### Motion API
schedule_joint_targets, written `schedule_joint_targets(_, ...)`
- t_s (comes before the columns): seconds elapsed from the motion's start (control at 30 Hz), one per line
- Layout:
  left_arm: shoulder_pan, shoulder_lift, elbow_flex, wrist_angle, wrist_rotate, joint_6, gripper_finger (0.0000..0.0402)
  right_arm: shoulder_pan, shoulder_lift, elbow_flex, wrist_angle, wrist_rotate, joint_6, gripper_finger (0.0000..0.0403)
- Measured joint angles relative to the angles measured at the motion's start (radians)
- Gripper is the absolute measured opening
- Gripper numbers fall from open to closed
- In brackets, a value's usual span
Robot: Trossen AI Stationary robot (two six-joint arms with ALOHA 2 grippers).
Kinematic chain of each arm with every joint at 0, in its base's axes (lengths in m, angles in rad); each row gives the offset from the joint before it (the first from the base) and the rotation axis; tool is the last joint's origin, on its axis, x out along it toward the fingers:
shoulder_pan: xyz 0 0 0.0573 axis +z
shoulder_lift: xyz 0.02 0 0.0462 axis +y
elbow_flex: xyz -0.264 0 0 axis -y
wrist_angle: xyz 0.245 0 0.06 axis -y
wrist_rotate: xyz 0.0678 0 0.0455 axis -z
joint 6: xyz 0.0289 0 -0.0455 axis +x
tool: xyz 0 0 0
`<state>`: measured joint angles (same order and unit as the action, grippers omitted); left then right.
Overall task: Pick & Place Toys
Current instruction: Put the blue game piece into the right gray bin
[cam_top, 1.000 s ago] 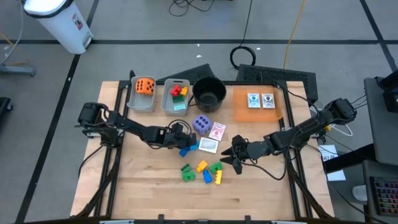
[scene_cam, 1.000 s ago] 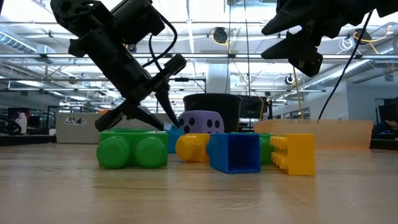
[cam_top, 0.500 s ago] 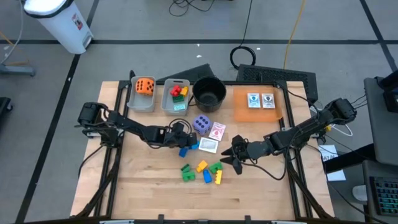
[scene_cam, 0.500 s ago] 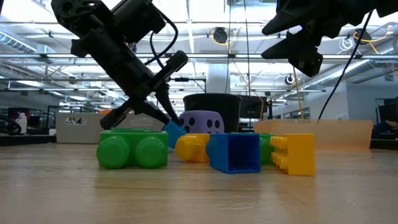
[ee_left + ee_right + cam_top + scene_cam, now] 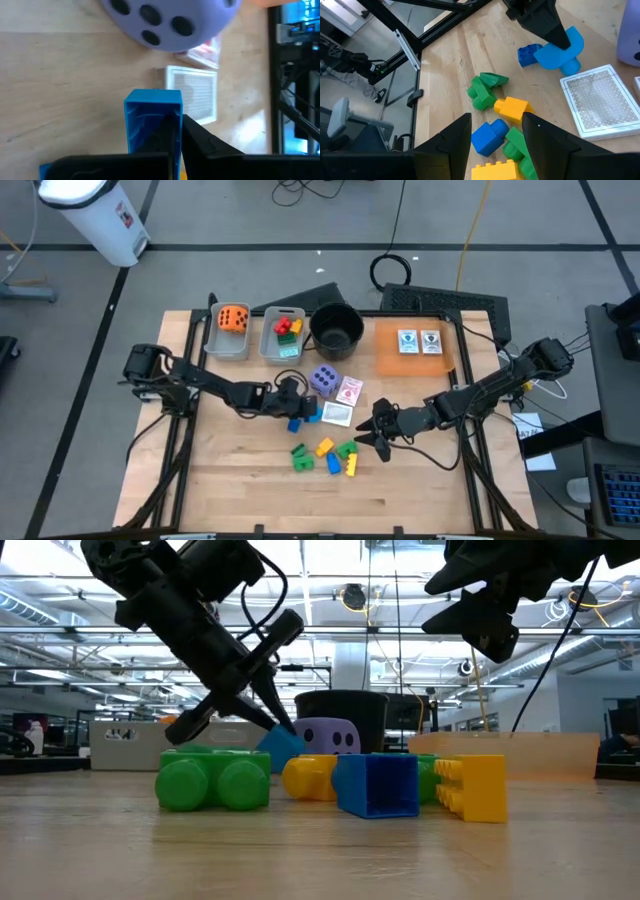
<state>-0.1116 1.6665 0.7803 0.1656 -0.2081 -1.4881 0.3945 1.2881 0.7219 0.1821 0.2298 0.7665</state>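
Overhead, wooden table [image 5: 250, 490] on grey floor [image 5: 300, 220]; beyond — seemingly a lit hall.

Large purple plastic die [image 5: 170, 20] is cut off by the left wrist view's edge; pale blue plastic block [image 5: 150, 117] is partly hidden behind the left gripper's dark fingers [image 5: 200, 142]; white-edged picture cards [image 5: 418, 341] on the orange tray are too small to read.
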Motion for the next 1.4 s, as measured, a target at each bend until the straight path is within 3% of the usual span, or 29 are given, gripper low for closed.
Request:
schedule_joint_targets(0.3, 0.018, -0.190, 0.000, -0.021, -0.052, 0.214, 0.0007, 0.000, 0.000, 0.000, 0.011, 0.002, -0.027, 0.0169)
schedule_joint_targets(0.6, 0.004, -0.380, 0.000, 0.068, -0.135, 0.528, 0.0007, -0.035, 0.000, 0.000, 0.182, 0.000, 0.007, 0.0169)
schedule_joint_targets(0.8, -0.039, -0.385, 0.000, 0.204, -0.135, 0.610, 0.0014, -0.120, 0.022, 0.000, 0.242, -0.142, 0.076, 0.0175)
schedule_joint_targets(1.03, -0.100, -0.377, 0.000, 0.261, -0.180, 0.642, 0.0012, -0.194, 0.098, -0.001, 0.303, -0.259, 0.179, 0.0220)
schedule_joint_targets(1.23, -0.147, -0.377, 0.000, 0.331, -0.256, 0.677, 0.0006, -0.218, 0.193, -0.001, 0.554, -0.240, 0.199, 0.0262)
schedule_joint_targets(1.4, -0.180, -0.376, 0.000, 0.398, -0.374, 0.714, 0.0017, -0.218, 0.249, 0.000, 0.827, -0.096, 0.181, 0.0280)
